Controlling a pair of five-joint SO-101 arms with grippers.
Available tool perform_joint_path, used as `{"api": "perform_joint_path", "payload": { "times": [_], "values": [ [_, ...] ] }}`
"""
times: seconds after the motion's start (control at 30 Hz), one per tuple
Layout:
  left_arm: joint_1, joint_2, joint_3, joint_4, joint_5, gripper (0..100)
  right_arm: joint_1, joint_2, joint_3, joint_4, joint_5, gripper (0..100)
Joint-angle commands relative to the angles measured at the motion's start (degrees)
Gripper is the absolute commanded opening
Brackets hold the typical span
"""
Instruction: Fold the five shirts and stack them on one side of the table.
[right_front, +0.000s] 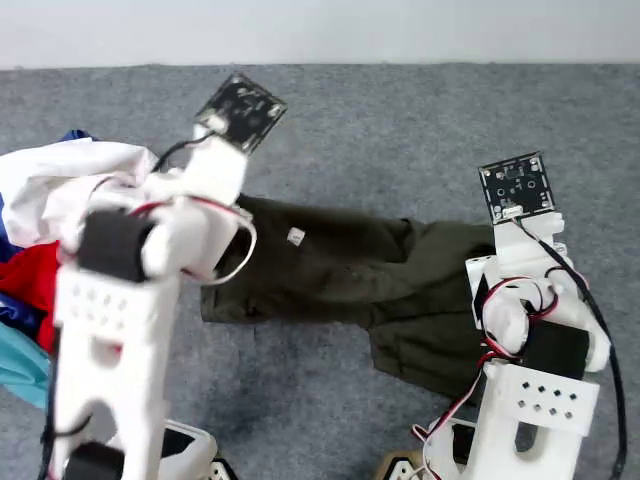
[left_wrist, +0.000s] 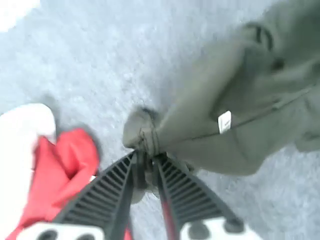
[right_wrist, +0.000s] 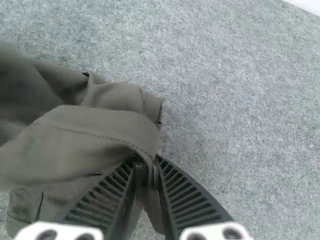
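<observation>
– One olive-green shirt (right_front: 340, 270) lies spread across the middle of the grey worktop (right_front: 400, 130), between your two arms, with its small white tag (right_front: 295, 237) facing up.
– And my claws?
– Your left claw (left_wrist: 146, 165) is pinched narrow on a bunched edge of that shirt, at the end nearer the heap. Your right claw (right_wrist: 145, 172) is clamped on a folded hem at the opposite end, and the fabric drapes away from its ribbed fingers.
– What lies beside it?
– A heap of other shirts sits at the worktop's edge by your left arm. A white shirt (right_front: 60, 180) is on top, a red shirt (right_front: 25, 275) is under it, and teal cloth (right_front: 20, 365) is lowest. The red shirt is near your left claw.
</observation>
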Motion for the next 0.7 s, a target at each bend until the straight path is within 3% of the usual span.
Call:
{"api": "perform_joint_path", "payload": {
  "times": [0.0,0.47,0.67],
  "values": [
    [-0.88,-4.22,0.13,0.7,0.09,2,-0.22,-0.84,-0.35,0.31,-0.62,1.0],
    [-0.62,-2.37,4.35,0.7,-2.9,2,0.13,-6.46,0.53,0.4,-0.53,1.0],
    [-0.53,1.76,24.48,-2.37,-6.77,2,0.13,-7.34,2.81,0.4,-0.35,1.0]
  ]
}}
